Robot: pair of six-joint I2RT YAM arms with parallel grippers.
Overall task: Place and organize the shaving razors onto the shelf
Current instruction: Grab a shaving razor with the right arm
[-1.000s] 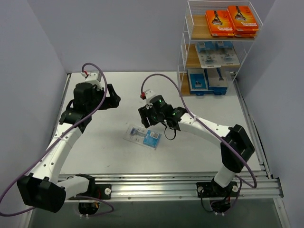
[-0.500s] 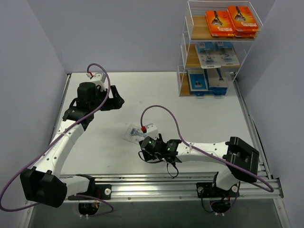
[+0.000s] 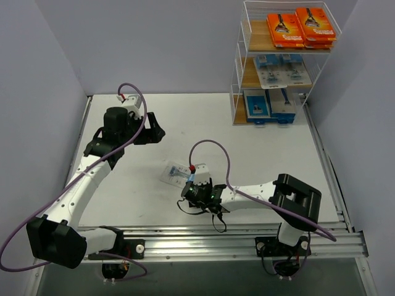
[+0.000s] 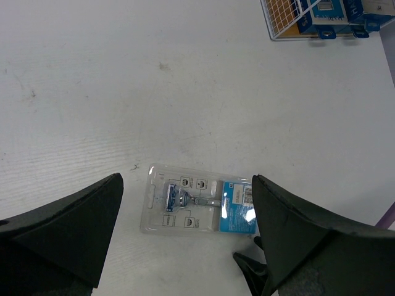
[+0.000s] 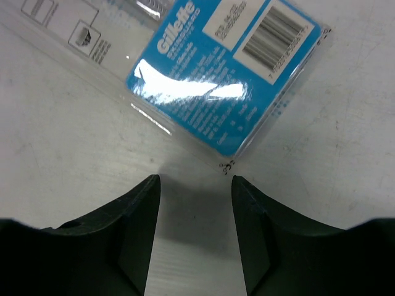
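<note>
Right wrist view: the right gripper has its jaws apart and empty, with the blister pack lying flat just ahead, top of frame. That thin edge could skid away when pinched. The left gripper hangs wide open, upper left overhead; the shelf is upper right.

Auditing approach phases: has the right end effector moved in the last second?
Yes. The right end effector moved away from the shelf toward the near rail, beside the blister pack.

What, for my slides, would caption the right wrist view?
Open right gripper poised just short of a clear razor pack lying flat on the white table.
</note>
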